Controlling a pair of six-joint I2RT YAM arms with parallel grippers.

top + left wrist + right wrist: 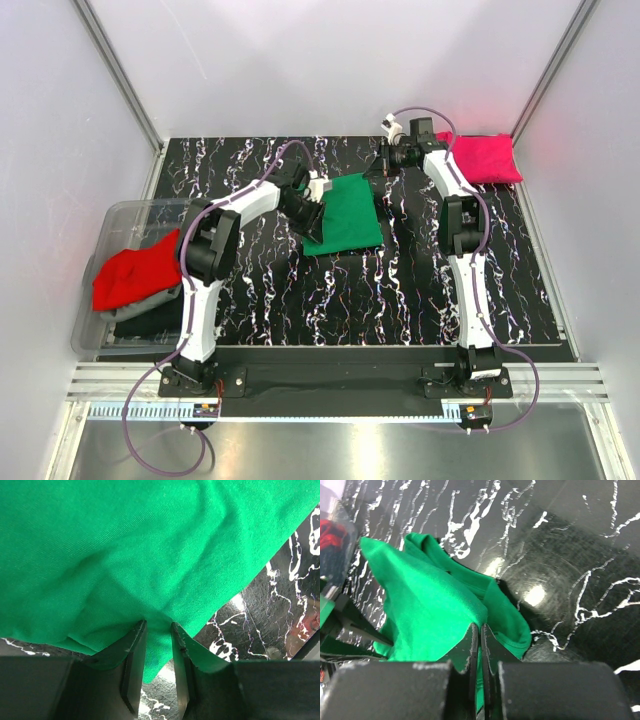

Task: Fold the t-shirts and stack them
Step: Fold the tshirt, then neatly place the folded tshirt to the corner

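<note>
A fixed overhead view is showing a black table (pixel 300 310) veined with white, with two white robot arms bolted at its near edge. A green t-shirt (pixel 345 215) is lying near the middle of the table, somewhat toward the far edge, as a rough rectangle, and both arms are reaching in to it. The left gripper (pixel 310 222) is meeting the shirt at its left edge. In that arm's wrist view its two dark fingers (pixel 134 665) are standing a narrow way apart over the green cloth with nothing pinched between them, and the cloth is lying in a loose sheet that is filling most of the picture. The right gripper (pixel 383 165) is working at the shirt's far right corner. Its wrist view is showing its jaws pressed almost together on a thin edge of the same cloth, with the fabric bunching in loose folds on the glossy surface just beyond them. A magenta-pink t-shirt (pixel 480 157) is lying folded in the far right corner of the table, well apart from the green one. A clear plastic bin (pixel 105 225) is sitting at the left edge of the table, beside the left arm. Inside it a red t-shirt (pixel 135 275) is lying crumpled on top, with a grey t-shirt (pixel 165 296) and a black t-shirt (pixel 140 325) showing underneath.
</note>
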